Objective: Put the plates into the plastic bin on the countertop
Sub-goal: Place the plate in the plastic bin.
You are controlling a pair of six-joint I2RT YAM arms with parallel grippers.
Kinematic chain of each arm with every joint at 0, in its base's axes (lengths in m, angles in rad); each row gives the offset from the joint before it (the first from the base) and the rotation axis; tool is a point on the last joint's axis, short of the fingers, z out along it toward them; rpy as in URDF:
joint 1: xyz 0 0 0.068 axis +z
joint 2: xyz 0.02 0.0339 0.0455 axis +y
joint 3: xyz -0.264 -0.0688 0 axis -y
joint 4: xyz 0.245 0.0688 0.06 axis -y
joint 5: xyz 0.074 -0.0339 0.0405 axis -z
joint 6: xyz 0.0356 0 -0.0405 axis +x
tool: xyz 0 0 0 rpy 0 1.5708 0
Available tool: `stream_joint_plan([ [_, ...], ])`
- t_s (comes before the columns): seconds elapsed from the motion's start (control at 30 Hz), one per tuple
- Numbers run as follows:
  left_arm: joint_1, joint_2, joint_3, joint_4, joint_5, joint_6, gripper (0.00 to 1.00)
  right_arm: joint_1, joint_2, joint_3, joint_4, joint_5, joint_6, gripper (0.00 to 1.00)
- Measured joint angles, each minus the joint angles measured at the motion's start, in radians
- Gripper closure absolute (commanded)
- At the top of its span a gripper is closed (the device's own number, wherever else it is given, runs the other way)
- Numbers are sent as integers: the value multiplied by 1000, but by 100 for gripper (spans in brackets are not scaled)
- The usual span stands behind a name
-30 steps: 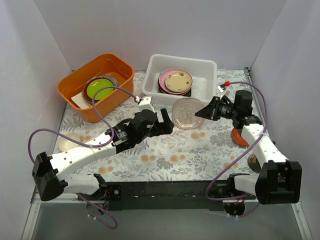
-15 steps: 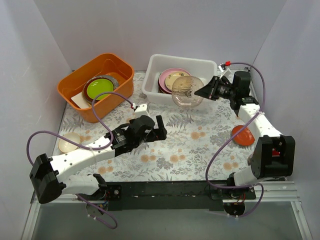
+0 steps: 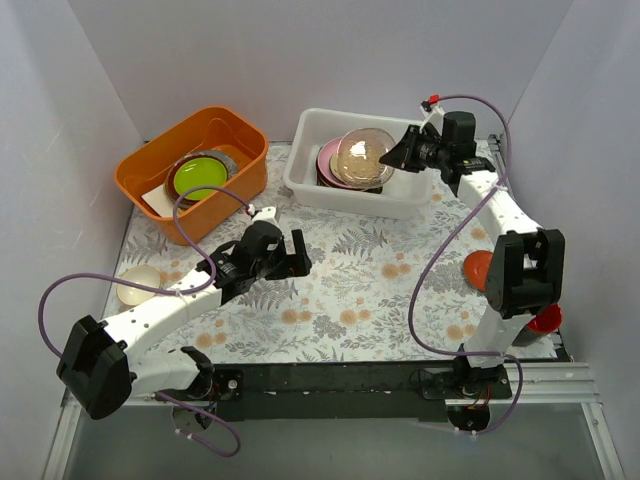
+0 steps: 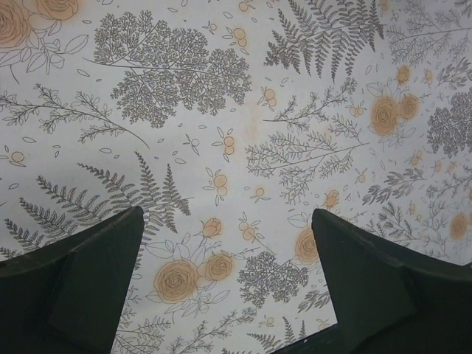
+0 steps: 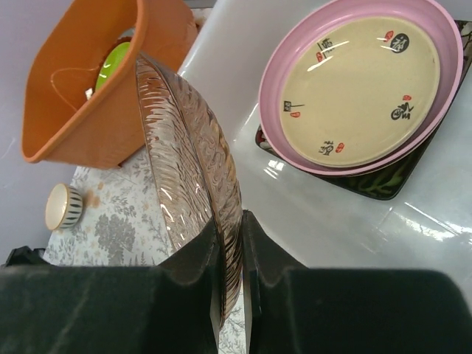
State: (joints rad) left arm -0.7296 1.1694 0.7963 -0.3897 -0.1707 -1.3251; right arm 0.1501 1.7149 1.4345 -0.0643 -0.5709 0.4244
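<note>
My right gripper (image 3: pixel 400 152) (image 5: pixel 230 221) is shut on the rim of a ribbed, pinkish translucent plate (image 3: pixel 362 155) (image 5: pixel 188 147), held tilted on edge above the white plastic bin (image 3: pixel 410 195) (image 5: pixel 324 221). In the bin a cream plate (image 5: pixel 361 88) lies in a pink plate (image 3: pixel 325 160) (image 5: pixel 442 44) on a black square plate (image 5: pixel 383 184). My left gripper (image 3: pixel 300 252) (image 4: pixel 227 214) stands open over the leaf-printed countertop (image 3: pixel 370 290) (image 4: pixel 236 110), nothing between its fingers. An orange-red plate (image 3: pixel 477 268) lies at the right, half hidden by my right arm.
An orange tub (image 3: pixel 150 175) (image 5: pixel 74 110) at the back left holds a lime-green plate (image 3: pixel 203 175) and other dishes. A small cream dish (image 3: pixel 135 285) (image 5: pixel 59 206) sits near the left edge. A red cup (image 3: pixel 545 320) peeks out beside the right arm's base.
My right gripper carried the pinkish plate up and back from the countertop to above the bin. My left gripper opened fully and drew back toward the left, away from the bin.
</note>
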Motion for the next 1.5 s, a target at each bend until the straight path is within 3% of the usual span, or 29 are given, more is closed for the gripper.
stream_joint_plan([
  [0.47,8,-6,-109,30,87,-12,2,8,369,307,-97,72,35,95],
  [0.9,8,-84,-217,58,135,-101,2,14,480,405,-121,109,94,94],
  [1.5,8,-114,-246,76,161,-150,2,27,559,493,-147,153,120,85],
])
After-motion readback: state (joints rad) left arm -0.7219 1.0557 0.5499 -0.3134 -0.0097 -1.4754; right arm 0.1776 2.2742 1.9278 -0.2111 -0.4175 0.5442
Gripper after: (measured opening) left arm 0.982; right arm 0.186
